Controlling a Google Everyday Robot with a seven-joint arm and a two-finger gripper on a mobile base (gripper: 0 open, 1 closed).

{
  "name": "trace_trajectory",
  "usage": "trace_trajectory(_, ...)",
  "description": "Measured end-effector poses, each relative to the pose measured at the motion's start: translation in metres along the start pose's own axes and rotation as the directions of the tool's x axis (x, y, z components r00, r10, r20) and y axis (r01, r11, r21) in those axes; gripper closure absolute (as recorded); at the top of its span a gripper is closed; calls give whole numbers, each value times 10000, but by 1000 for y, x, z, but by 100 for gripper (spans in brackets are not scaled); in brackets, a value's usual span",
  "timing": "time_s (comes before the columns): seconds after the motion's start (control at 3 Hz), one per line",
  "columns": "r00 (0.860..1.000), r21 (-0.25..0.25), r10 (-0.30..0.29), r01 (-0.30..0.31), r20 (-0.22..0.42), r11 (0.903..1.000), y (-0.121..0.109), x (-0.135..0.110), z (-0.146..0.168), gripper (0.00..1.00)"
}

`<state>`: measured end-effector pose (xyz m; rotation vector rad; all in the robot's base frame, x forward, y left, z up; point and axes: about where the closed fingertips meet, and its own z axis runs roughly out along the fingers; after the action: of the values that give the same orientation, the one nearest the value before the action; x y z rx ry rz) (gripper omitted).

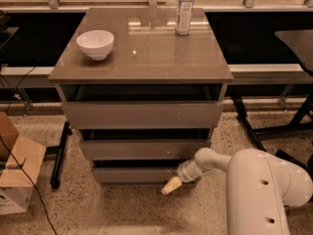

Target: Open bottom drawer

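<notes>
The bottom drawer (132, 175) is the lowest of three taupe-grey drawers in the cabinet. Its flat front shows as a narrow band with a dark gap above it. My gripper (171, 185), with a cream-coloured tip, is at the right part of that front, low by its bottom edge and just above the floor. My white arm (210, 161) reaches to it from the lower right. The middle drawer (144, 150) and the taller top drawer (142, 114) sit above.
A white bowl (95, 43) and a clear water bottle (184, 5) stand on the cabinet top (146, 58). A cardboard box (17, 173) lies on the speckled floor at the left. Black table legs (254, 126) stand at the right.
</notes>
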<state>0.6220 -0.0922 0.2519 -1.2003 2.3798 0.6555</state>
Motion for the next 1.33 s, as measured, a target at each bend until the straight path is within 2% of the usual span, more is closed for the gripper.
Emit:
trace_trajectory(0.67, 9988, -206, 331, -323, 374, 9993, -50, 7, 26, 3)
trace_trajectory(1.0, 9988, -206, 331, -323, 374, 9993, -48, 8, 26, 25)
trace_trajectory(1.33, 9992, -842, 345, -360, -195, 9958, -23, 20, 37, 49)
